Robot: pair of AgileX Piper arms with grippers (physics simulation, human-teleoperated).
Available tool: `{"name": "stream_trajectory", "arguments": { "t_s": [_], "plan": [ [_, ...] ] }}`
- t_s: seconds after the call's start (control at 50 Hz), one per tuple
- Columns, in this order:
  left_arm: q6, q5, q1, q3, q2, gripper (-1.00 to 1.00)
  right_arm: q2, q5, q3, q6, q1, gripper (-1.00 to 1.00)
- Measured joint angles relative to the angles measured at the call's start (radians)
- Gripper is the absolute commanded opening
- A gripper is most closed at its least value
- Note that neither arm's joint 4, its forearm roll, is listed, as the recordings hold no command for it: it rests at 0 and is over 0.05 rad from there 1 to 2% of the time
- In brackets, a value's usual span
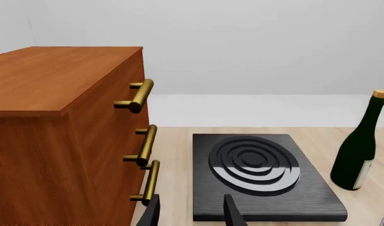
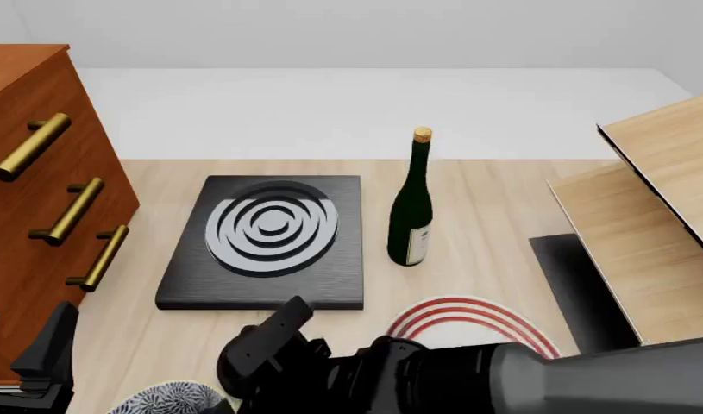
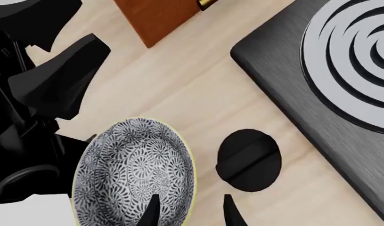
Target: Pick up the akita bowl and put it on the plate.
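Near the front edge of the table, just left of the plate [image 2: 478,323], the akita bowl [image 3: 135,172] is being approached by the right gripper [image 3: 188,209], whose fingers are spread apart and straddling the bowl's pale rim, one fingertip over the patterned inside, the other outside. Nothing is being held yet. The left gripper [image 1: 192,212] is being kept parked, its fingers parted and empty, facing the black slab [image 1: 261,176] and the wooden drawer cabinet [image 1: 60,127].

A slip is being risked: the bowl's wall is thin, curved and looks glazed, so a pinch landing too shallow could let it tip or skid out. The black knob-like object [image 3: 248,160] is lying just beside the bowl and could be knocked by the outer finger. The wine bottle [image 2: 412,203], tall and narrow, is standing behind the plate and could be toppled if the carry is swung wide.
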Motion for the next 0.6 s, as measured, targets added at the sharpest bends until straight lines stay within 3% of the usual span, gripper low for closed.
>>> {"name": "stream_trajectory", "arguments": {
  "t_s": [0.6],
  "plan": [
    [0.000,0.004,0.000,0.000,0.000,1.00,0.093,-0.119,0.032,0.080,0.019,1.00]
  ]
}}
